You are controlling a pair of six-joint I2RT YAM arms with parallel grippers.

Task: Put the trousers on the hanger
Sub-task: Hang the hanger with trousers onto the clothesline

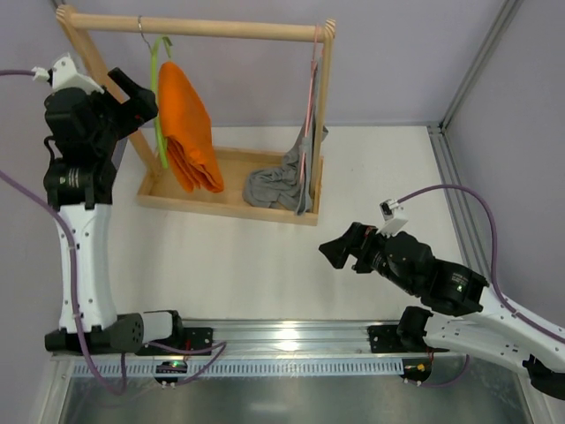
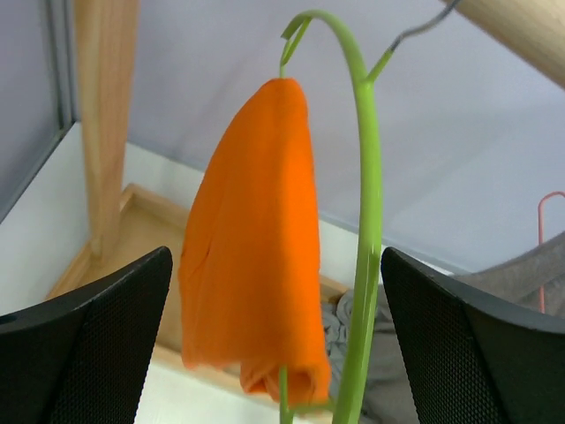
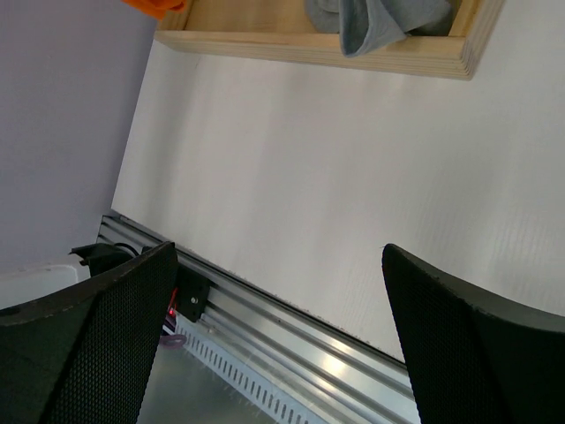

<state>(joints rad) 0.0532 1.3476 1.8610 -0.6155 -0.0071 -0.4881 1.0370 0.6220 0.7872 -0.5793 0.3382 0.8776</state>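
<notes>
White table (image 1: 265, 256) is seen carrying a wooden rack (image 1: 221, 28) at far left-centre: tray base, angled posts, top rail. Orange trousers (image 1: 187, 132) are draped folded over the lime-green hanger (image 1: 157, 106), which is hooked on the rail near the left post. The cloth hangs above the tray base; contact with the base cannot be told. Grey garment (image 1: 275, 187) is hung on a pink hanger (image 1: 311, 97) at the right post, lower end bunched in the tray. Left gripper (image 1: 141, 99) is positioned high beside the left post, just left of the trousers, fingers (image 2: 97, 344) spread wide, nothing clamped. Trousers and hanger are framed between them in the wrist view, no contact seen. Right gripper (image 1: 340, 252) is held over bare table in front of the rack's right end, fingers apart, nothing held.
</notes>
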